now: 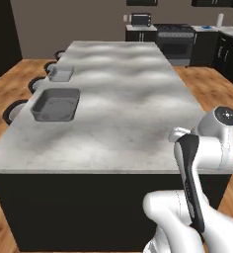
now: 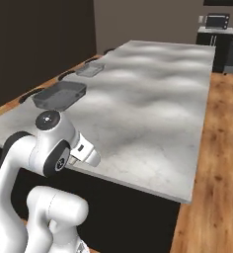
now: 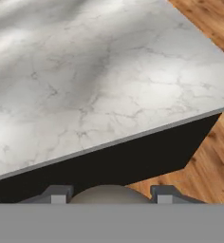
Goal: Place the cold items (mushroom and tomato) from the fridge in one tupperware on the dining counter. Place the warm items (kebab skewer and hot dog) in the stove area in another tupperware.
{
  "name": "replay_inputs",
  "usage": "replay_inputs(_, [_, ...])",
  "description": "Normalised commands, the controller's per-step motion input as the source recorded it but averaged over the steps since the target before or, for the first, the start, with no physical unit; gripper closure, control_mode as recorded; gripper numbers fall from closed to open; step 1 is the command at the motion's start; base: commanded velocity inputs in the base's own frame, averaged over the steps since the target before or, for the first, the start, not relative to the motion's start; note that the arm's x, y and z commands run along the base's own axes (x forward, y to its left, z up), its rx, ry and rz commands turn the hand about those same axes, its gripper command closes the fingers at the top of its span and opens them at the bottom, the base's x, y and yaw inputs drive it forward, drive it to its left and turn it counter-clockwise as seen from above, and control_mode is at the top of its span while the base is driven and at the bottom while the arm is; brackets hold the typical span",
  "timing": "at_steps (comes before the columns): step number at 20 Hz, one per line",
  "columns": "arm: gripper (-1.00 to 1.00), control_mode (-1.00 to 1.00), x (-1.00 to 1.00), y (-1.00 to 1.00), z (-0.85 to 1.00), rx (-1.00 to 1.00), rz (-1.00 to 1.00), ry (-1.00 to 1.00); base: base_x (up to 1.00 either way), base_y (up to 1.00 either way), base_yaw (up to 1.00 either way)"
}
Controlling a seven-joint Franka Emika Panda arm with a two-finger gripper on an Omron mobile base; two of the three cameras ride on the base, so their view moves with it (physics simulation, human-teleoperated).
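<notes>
The step in hand looks like carrying a cold item to a tub, and the long marble surface (image 1: 128,99) sets the terms: the robot stands at its near short end, while both tubs sit along the far left edge, well apart from the arm. Doing this well probably means driving the base along the left side or reaching high across, keeping the load above the surface edge so it does not clip the rim. The larger grey tub (image 1: 56,105) is the nearer one and the smaller tub (image 1: 60,74) lies just beyond it. Both look empty, so either could take the cold pair, provided the tomato then goes in the same one. The arm (image 1: 207,148) is folded up close to the base, elbow high, forearm angled down, the hand at about the level of the surface. The hand (image 3: 109,199) points toward the corner of the surface and the wood floor, its fingertips (image 3: 58,194) clamped on a rounded pale-brown thing, most likely the mushroom (image 3: 107,191).
</notes>
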Motion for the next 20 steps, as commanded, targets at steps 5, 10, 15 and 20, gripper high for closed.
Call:
replay_inputs(5, [1.00, 1.00, 0.00, 0.00, 0.00, 0.00, 0.00, 0.00, 0.00, 1.00, -0.18])
replay_inputs(10, [1.00, 1.00, 0.00, 0.00, 0.00, 0.00, 0.00, 0.00, 0.00, 1.00, -0.22])
replay_inputs(15, [1.00, 1.00, 0.00, 0.00, 0.00, 0.00, 0.00, 0.00, 0.00, 1.00, -0.22])
replay_inputs(20, [1.00, 1.00, 0.00, 0.00, 0.00, 0.00, 0.00, 0.00, 0.00, 1.00, -0.22])
